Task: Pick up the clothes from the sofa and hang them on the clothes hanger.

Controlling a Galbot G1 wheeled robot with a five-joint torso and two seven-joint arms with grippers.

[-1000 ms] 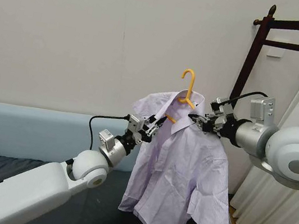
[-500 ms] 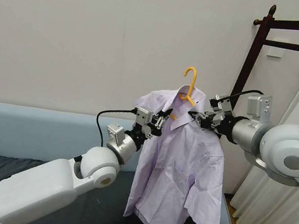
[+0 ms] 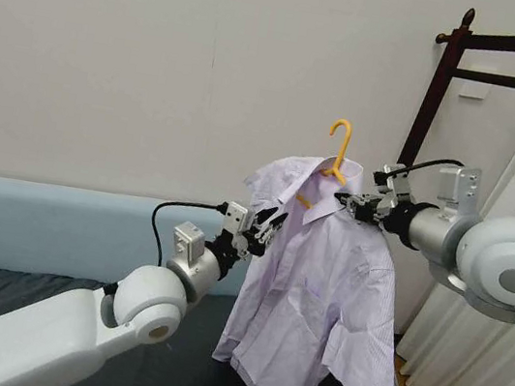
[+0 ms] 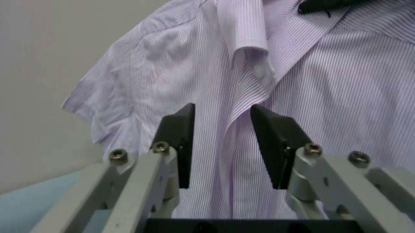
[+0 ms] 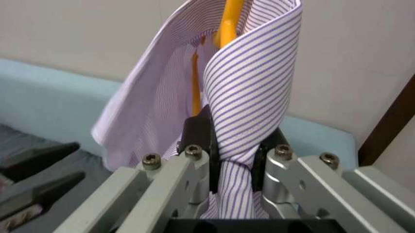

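From the head we look forward across the sofa (image 3: 38,217) at the shirt (image 3: 320,291). Our wrist cameras peer along the left tool (image 4: 222,121) and right tool (image 5: 233,141), close against that same shirt.

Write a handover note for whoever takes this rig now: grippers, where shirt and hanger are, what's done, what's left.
Right gripper: shut on the shirt near its collar, holding it aloft.
Left gripper: open, fingers either side of the shirt's front edge.
Shirt hangs on the orange hanger, clear of the sofa.
Done: shirt lifted and on hanger.
Left: hook the hanger onto the wooden rack, at the robot's right.
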